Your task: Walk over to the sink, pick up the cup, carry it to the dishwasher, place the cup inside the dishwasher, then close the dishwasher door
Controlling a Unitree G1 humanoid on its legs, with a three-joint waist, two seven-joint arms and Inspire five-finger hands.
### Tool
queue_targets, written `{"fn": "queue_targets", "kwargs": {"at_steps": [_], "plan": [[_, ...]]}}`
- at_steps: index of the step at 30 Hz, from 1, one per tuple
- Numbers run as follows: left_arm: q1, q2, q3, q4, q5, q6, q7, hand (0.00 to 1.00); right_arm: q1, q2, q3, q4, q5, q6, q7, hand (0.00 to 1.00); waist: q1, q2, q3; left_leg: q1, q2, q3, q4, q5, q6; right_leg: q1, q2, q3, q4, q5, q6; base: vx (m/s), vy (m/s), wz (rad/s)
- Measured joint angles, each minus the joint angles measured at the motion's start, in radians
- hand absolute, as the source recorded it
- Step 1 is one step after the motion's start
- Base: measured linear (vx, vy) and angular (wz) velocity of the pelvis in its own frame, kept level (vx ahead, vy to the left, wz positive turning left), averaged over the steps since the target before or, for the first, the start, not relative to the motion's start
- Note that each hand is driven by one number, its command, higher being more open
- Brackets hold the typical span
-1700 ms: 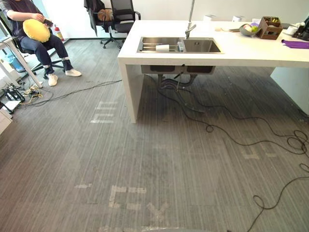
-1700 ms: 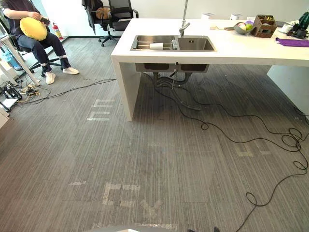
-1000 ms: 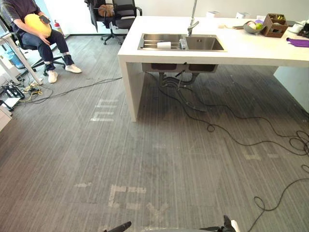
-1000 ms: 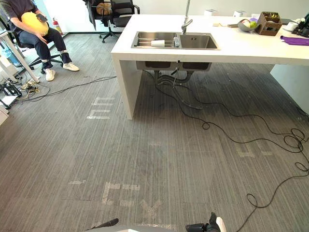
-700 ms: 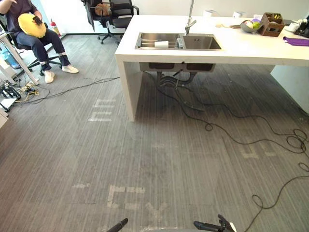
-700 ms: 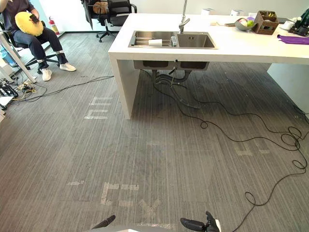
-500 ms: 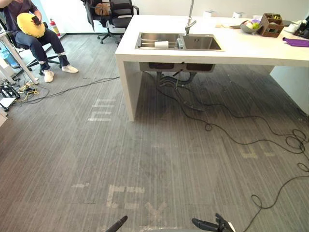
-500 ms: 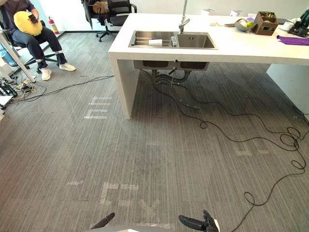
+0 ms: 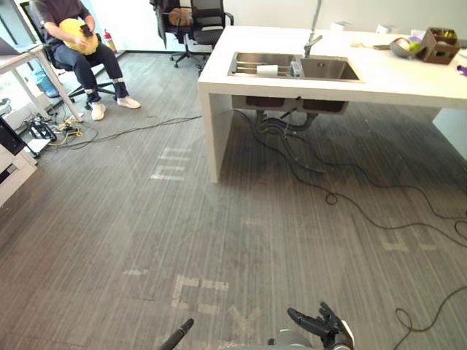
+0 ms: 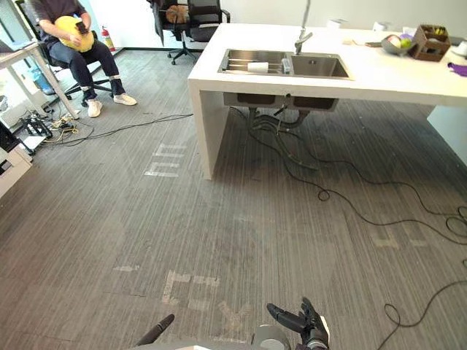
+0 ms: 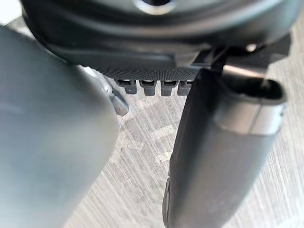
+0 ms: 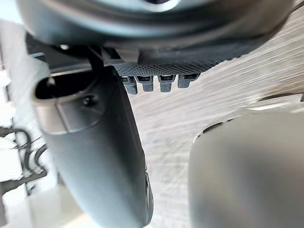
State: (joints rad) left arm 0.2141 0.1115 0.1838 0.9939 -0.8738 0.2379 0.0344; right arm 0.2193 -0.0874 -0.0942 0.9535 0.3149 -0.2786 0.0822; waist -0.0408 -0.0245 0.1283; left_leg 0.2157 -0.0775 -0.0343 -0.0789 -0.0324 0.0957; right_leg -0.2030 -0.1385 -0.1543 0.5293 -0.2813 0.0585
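A white cup [image 9: 267,70] lies on its side in the left basin of a steel double sink [image 9: 321,69], set in a white counter [image 9: 387,76] far ahead and to the right. A tall tap [image 9: 312,40] stands behind the sink. My right hand [image 10: 300,321] hangs low at the near edge of the eye views, open, fingers spread over the grey carpet. My left hand [image 10: 156,329] shows there as a dark straight fingertip. In its wrist view the left hand's thumb [image 11: 223,142] is relaxed and holds nothing; the right thumb [image 12: 95,152] likewise.
A person [image 9: 76,33] sits on a chair at the far left with a yellow cushion. Office chairs [image 9: 197,18] stand behind the counter's left end. Black cables [image 9: 321,171] trail on the floor below the sink. A bowl [image 9: 403,47] and brown box [image 9: 440,44] sit on the counter.
The whole picture has shifted right, so the camera has turned left. My right hand has risen further into view with its fingers spread. The seated person has shifted the cushion.
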Motion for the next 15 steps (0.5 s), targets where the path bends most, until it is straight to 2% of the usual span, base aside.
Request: {"fn": "queue_targets", "kwargs": {"at_steps": [2,3,4,5,6,7,8,9,10,11,14,15], "plan": [[-0.001,-0.003,0.015,0.0,0.004,0.001,0.003,1.0,0.004,0.0,0.004,-0.02,0.02,0.0,0.002,1.0,0.0,0.004,0.008,-0.002,0.032,0.001,0.031,-0.039,-0.013,-0.048,0.037,0.031,-0.09,0.061,0.008,0.23,-0.078,-0.04],[-0.004,-0.003,0.029,0.0,0.011,0.002,0.004,1.0,0.023,0.003,0.004,-0.055,0.022,0.0,0.002,1.0,-0.001,0.006,0.014,-0.004,0.057,0.002,0.071,-0.079,-0.026,-0.085,0.058,0.042,-0.168,0.129,0.008,0.23,-0.092,-0.04],[-0.004,-0.003,0.034,0.0,0.012,0.002,0.005,1.0,0.036,0.006,0.004,-0.072,0.026,0.0,0.002,1.0,-0.001,0.006,0.014,-0.004,0.065,0.002,0.091,-0.101,-0.03,-0.098,0.061,0.042,-0.202,0.157,0.009,0.31,-0.139,-0.03],[-0.004,-0.004,0.048,0.0,0.017,0.008,0.005,1.0,0.062,0.013,0.004,-0.101,0.041,0.0,0.002,1.0,-0.001,0.005,0.016,0.003,0.072,0.002,0.135,-0.154,-0.044,-0.111,0.058,0.04,-0.255,0.196,0.009,0.36,-0.172,0.03],[-0.003,-0.009,0.071,-0.001,0.039,0.016,0.005,1.0,0.088,0.019,0.003,-0.127,0.049,0.001,0.003,1.0,0.0,0.003,0.017,0.024,0.072,0.001,0.18,-0.212,-0.059,-0.11,0.047,0.036,-0.28,0.219,0.003,0.4,-0.191,0.06],[0.0,-0.012,0.081,-0.001,0.046,0.019,0.005,1.0,0.098,0.022,0.003,-0.137,0.052,0.003,0.005,1.0,0.0,0.003,0.017,0.037,0.072,-0.001,0.196,-0.237,-0.067,-0.106,0.041,0.036,-0.286,0.227,-0.004,0.48,-0.231,0.12],[0.006,-0.021,0.099,0.0,0.059,0.021,0.005,1.0,0.115,0.025,-0.008,-0.154,0.06,0.008,0.016,1.0,-0.003,0.009,0.012,0.069,0.087,-0.008,0.213,-0.286,-0.082,-0.099,0.037,0.028,-0.269,0.296,-0.031,0.56,-0.265,0.34],[0.011,-0.038,0.104,0.001,0.084,0.022,0.007,1.0,0.126,0.015,-0.023,-0.166,0.069,0.01,0.021,1.0,-0.014,0.041,-0.007,0.089,0.132,-0.029,0.21,-0.303,-0.101,-0.099,0.062,-0.01,-0.229,0.322,-0.047,0.59,-0.278,0.43],[0.012,-0.041,0.104,0.001,0.096,0.022,0.007,1.0,0.125,0.014,-0.029,-0.167,0.071,0.013,0.02,1.0,-0.013,0.057,-0.016,0.092,0.144,-0.037,0.217,-0.294,-0.114,-0.098,0.073,-0.019,-0.214,0.321,-0.062,0.63,-0.286,0.39],[0.009,-0.048,0.111,-0.006,0.118,0.019,0.007,1.0,0.118,0.01,-0.035,-0.167,0.072,0.029,0.02,1.0,-0.006,0.061,-0.021,0.083,0.164,-0.04,0.256,-0.254,-0.119,-0.09,0.091,-0.031,-0.197,0.289,-0.113,0.74,-0.356,0.14],[-0.001,-0.051,0.113,-0.012,0.189,0.015,0.004,1.0,0.078,0.008,-0.024,-0.178,0.053,0.06,0.02,1.0,-0.004,0.063,-0.039,0.003,0.186,-0.039,0.45,-0.167,-0.14,-0.04,0.129,-0.042,-0.224,0.241,-0.139,0.6,-0.291,-0.04],[-0.017,-0.055,0.111,-0.013,0.236,0.004,0.001,1.0,0.06,0.009,0.005,-0.187,0.032,0.08,0.023,1.0,-0.005,0.065,-0.039,-0.069,0.19,-0.035,0.617,-0.088,-0.179,0.0,0.142,-0.038,-0.247,0.222,-0.148,0.61,-0.245,-0.18]]}}
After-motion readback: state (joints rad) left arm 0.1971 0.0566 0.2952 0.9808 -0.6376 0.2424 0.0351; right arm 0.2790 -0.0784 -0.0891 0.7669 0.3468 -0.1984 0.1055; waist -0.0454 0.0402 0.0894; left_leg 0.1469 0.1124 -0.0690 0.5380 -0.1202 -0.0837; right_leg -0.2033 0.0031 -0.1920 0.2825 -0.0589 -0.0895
